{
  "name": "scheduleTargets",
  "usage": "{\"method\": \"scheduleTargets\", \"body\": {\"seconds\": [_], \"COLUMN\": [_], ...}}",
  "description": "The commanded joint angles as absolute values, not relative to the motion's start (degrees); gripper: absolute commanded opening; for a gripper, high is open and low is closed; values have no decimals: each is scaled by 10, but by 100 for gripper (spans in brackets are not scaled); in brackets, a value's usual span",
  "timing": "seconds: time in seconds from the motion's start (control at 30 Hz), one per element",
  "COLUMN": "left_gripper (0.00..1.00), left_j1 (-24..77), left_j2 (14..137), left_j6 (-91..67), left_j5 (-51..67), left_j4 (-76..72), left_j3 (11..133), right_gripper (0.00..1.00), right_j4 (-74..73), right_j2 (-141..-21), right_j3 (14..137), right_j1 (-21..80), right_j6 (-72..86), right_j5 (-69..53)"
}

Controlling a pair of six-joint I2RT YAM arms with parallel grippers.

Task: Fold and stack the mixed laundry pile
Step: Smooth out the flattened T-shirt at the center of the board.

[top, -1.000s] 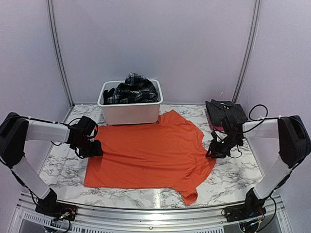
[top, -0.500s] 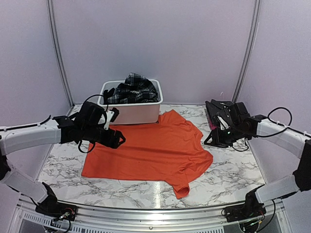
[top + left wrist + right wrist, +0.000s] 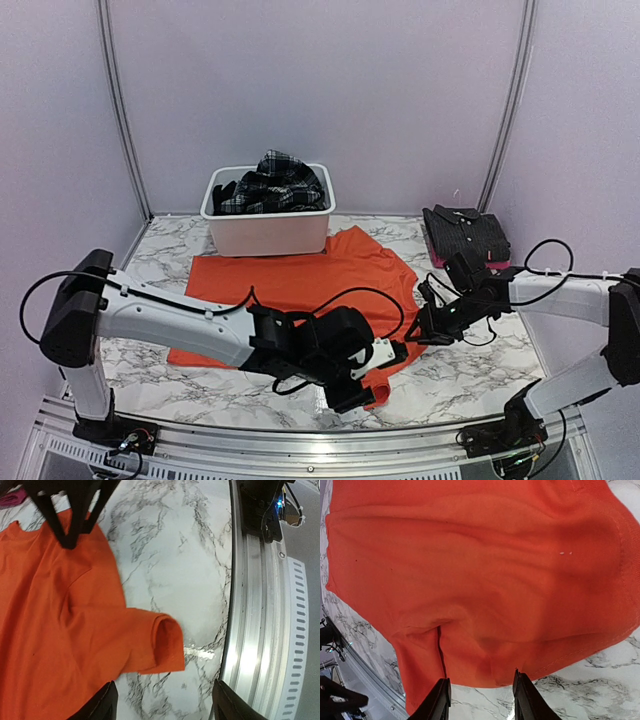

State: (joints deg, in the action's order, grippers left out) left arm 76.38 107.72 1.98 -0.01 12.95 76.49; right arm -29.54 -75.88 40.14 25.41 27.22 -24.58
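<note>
Across the surface [image 3: 470, 365] lies the orange T-shirt [image 3: 300, 290], which I judge light, limp and likely to slide. My left end effector [image 3: 165, 702] gapes near its sleeve [image 3: 160, 645]; my right end effector [image 3: 480, 692] gapes astride its right edge. Pinch the hems.

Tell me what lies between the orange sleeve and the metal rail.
Only bare marble tabletop lies between the sleeve and the rail, as the left wrist view shows.

No word, label, brand mark, number or sign can be read anywhere, neither on the orange T-shirt [image 3: 295, 280] nor on the white tub [image 3: 268, 236] at twelve o'clock from it.
</note>
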Motion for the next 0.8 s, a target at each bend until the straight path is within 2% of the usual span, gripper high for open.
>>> {"method": "scheduleTargets", "body": {"seconds": [0.0, 0.17, 0.3, 0.43, 0.63, 0.77], "left_gripper": [68, 68, 61, 43, 0, 0], "left_j1": [794, 803, 797, 783, 739, 722], "left_j2": [1141, 1195, 1210, 1211, 1140, 1103], "left_j6": [49, 54, 53, 51, 15, 34], "left_j5": [-65, -130, -181, -212, -185, -172], "left_j4": [150, 163, 168, 177, 157, 125], "left_j3": [839, 887, 893, 888, 797, 714], "right_gripper": [38, 38, 38, 36, 34, 33], "right_j4": [-258, -241, -228, -231, -244, -247], "right_j2": [-775, -794, -824, -845, -851, -850], "right_j3": [394, 382, 375, 370, 362, 363], "right_j1": [260, 260, 260, 258, 235, 214], "right_j6": [282, 274, 273, 278, 277, 272], "right_j5": [-229, -213, -198, -171, -149, -149]}}
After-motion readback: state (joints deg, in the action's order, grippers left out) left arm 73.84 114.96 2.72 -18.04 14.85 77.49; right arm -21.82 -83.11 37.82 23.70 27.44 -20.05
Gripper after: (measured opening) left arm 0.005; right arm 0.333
